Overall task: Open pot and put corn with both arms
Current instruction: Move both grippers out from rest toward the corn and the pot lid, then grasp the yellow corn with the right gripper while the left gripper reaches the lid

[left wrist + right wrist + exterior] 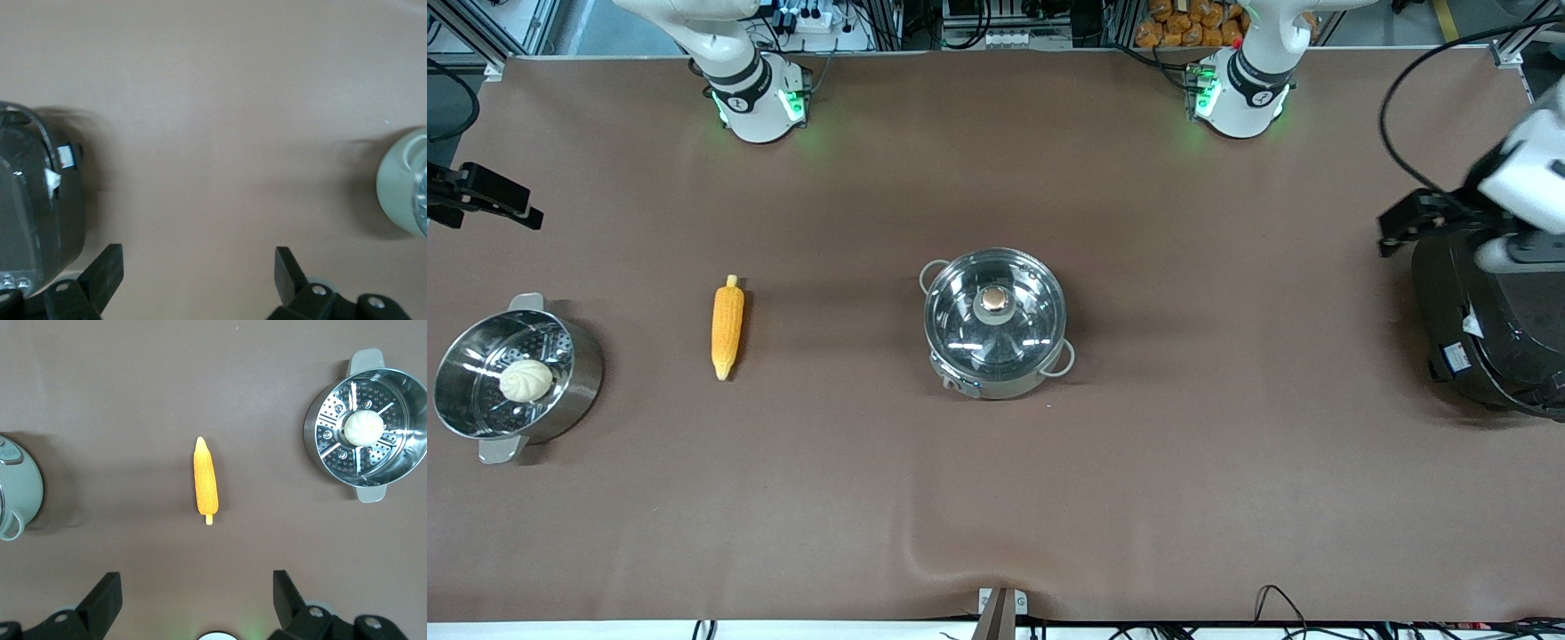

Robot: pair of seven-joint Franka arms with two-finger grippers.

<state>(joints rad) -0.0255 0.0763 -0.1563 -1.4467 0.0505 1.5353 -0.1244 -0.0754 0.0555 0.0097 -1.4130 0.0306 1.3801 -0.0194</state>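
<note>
Front view sets the small round steel pot [996,324] with its glass lid [994,311] and copper-coloured knob [994,304] at the middle of the brown table [996,498], lid on. The yellow-orange corn cob [727,327] lies on the cloth beside it, toward the right arm's end, well apart from the pot. At that same end stands a steel steamer pot [574,391] with a perforated insert holding a white round bun [526,380]. A large black cooker [1485,338] sits at the left arm's end.

The glass lid is probably smooth, fragile and fairly heavy, so the knob looks like the one sound place to pinch. The corn seems light and stiff, with a ribbed surface; a hold across its middle should keep it level.

Left wrist view shows the left gripper [199,270] with fingers spread wide and empty, over bare cloth between the cooker [33,213] and the pot's edge [400,183]; the front view shows only part of that arm. Right wrist view shows the right gripper [197,595], likewise spread and empty, high over the corn [205,481], with the steamer [327,457] also in sight.
</note>
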